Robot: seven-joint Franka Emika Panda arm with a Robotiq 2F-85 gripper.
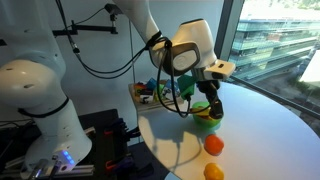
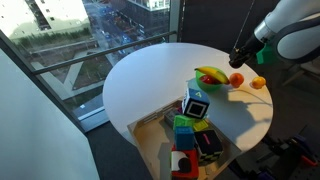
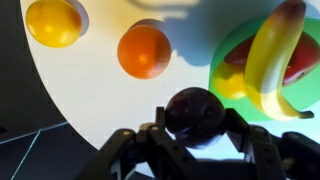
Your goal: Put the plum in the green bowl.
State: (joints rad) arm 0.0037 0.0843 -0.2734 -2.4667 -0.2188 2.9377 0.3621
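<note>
In the wrist view my gripper (image 3: 195, 128) is shut on the plum (image 3: 195, 108), a dark purple round fruit held between the fingers above the white table. The green bowl (image 3: 232, 45) lies just ahead and to the right, holding a banana (image 3: 266, 55) and a red fruit (image 3: 302, 66). In both exterior views the gripper (image 1: 213, 97) (image 2: 240, 56) hangs above the table close beside the bowl (image 1: 207, 121) (image 2: 205, 88). The plum itself is too small to make out there.
Two round fruits (image 3: 144, 50) (image 3: 53, 21) lie on the round white table (image 2: 150, 85) next to the bowl, also seen in an exterior view (image 1: 214, 145) (image 1: 213, 172). A tray of blue, green and red objects (image 2: 190, 135) stands near the table edge. Windows are beside the table.
</note>
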